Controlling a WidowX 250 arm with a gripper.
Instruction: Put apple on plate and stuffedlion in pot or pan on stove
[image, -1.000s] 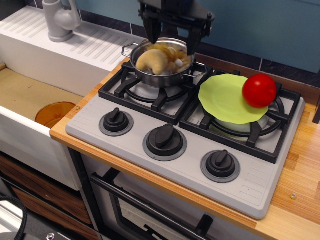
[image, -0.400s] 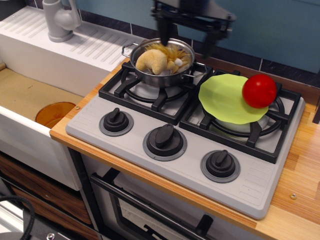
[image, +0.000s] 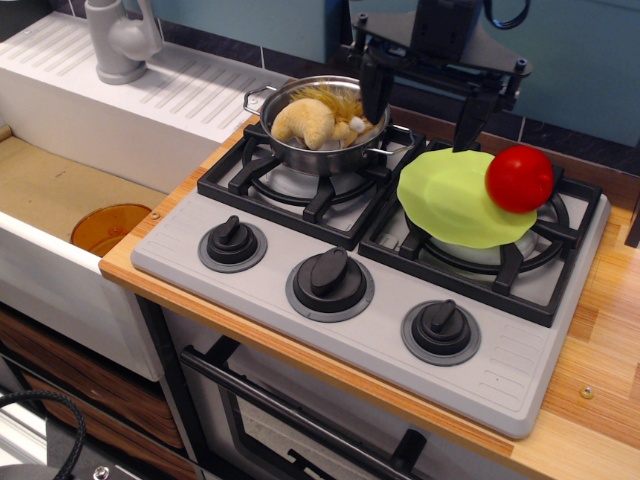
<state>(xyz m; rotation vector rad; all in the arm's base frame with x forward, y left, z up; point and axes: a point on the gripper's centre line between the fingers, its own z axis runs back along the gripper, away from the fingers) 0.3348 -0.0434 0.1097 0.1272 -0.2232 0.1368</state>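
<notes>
The stuffedlion (image: 318, 117) lies inside the shiny steel pot (image: 300, 150), which stands on the back left burner of the grey stove (image: 380, 330). The red apple (image: 519, 179) rests on the right edge of the lime-green plate (image: 455, 198), which lies on the right burner. My gripper (image: 422, 105) is open and empty. It hangs above the stove's back edge, between the pot and the plate, with one finger (image: 373, 92) by the pot's right rim and the other above the plate's far edge.
A round orange-brown dish (image: 110, 227) lies in the sink at the left. A grey tap (image: 122, 38) stands on the white draining board at the back left. Three dark knobs (image: 329, 281) line the stove's front. Wooden counter runs along the right side.
My gripper has moved to the right, from straight over the pot to the space between the pot and the plate. The lion, apple and plate have not moved.
</notes>
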